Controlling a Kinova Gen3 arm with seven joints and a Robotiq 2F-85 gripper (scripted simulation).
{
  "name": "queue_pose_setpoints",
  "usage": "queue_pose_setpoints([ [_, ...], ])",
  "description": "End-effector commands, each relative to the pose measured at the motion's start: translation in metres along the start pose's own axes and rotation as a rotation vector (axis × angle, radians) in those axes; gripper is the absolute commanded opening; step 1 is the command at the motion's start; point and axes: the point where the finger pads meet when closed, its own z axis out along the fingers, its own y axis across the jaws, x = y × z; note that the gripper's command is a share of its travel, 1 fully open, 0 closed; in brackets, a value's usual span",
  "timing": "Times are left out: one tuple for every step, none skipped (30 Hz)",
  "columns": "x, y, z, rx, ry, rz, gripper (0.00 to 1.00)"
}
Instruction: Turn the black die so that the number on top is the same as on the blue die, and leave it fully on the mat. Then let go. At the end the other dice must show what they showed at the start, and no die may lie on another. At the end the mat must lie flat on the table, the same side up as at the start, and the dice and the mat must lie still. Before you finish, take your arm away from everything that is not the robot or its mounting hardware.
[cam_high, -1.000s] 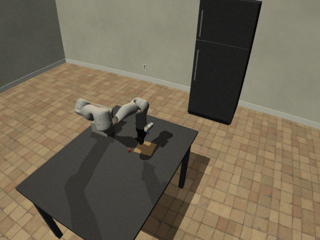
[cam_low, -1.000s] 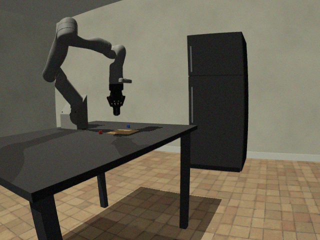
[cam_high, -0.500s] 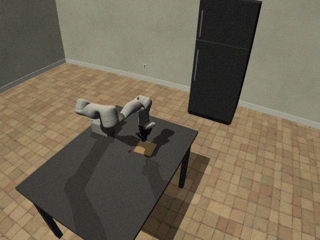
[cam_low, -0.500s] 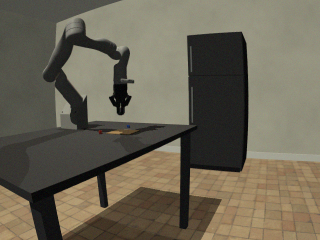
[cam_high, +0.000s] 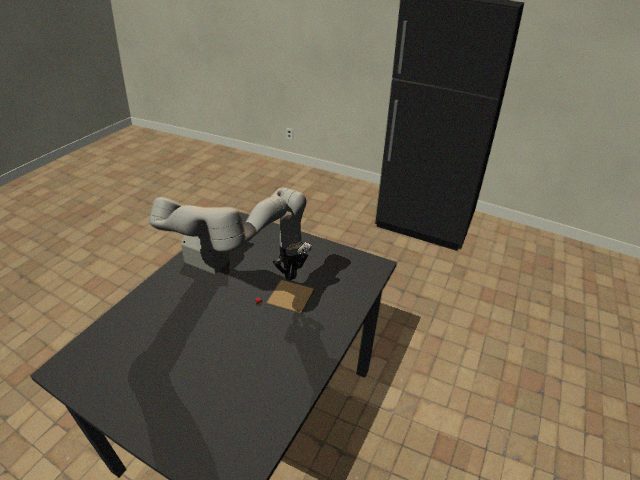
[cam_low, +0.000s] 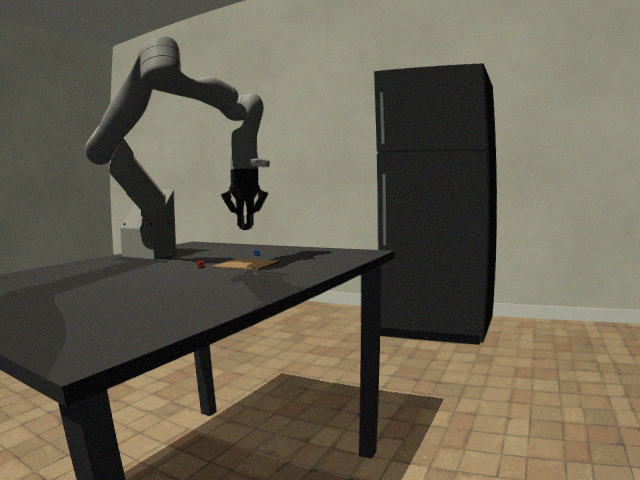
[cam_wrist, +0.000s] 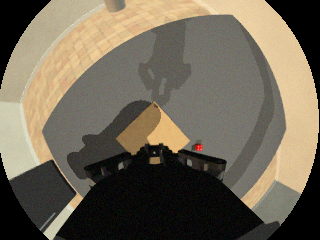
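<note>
We count one small red die (cam_high: 256, 300) and one small blue die (cam_low: 256, 252) on the dark table (cam_high: 155, 361), beside one flat tan mat (cam_high: 290, 296). High above the mat, our fingers (cam_low: 245, 223) stand nearly closed on the black die, hidden between them

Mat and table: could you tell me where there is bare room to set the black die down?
Room shows across the mat, and on the wide near half of the table. It is tighter at the mat's edges: the red die sits alongside, the blue die just beyond.
</note>
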Motion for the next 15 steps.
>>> queue_pose_setpoints([
  [-0.0015, -0.0021, -0.0009, 0.002, 0.002, 0.004, 0.11],
  [-0.0016, -0.0022, -0.0008, 0.002, 0.002, 0.006, 0.11],
  [-0.0016, -0.0023, -0.0008, 0.002, 0.002, 0.008, 0.11],
  [-0.0017, -0.0024, -0.0008, 0.001, 0.002, 0.008, 0.11],
  [-0.0017, -0.0024, -0.0008, 0.001, 0.002, 0.009, 0.11],
  [-0.0017, -0.0024, -0.0008, 0.001, 0.002, 0.009, 0.11],
  [-0.0017, -0.0024, -0.0008, 0.001, 0.002, 0.009, 0.11],
  [-0.0017, -0.0024, -0.0008, 0.001, 0.002, 0.009, 0.11],
  [-0.0017, -0.0024, -0.0008, 0.001, 0.003, 0.009, 0.11],
  [-0.0018, -0.0024, -0.0008, 0.001, 0.004, 0.009, 0.11],
  [-0.0018, -0.0024, -0.0008, 0.001, 0.004, 0.009, 0.11],
  [-0.0018, -0.0024, -0.0008, 0.001, 0.004, 0.009, 0.11],
  [-0.0018, -0.0024, -0.0007, 0.001, 0.007, 0.009, 0.11],
  [-0.0019, -0.0023, -0.0007, 0.001, 0.01, 0.009, 0.11],
  [-0.002, -0.0023, -0.0006, 0.0, 0.015, 0.009, 0.11],
])
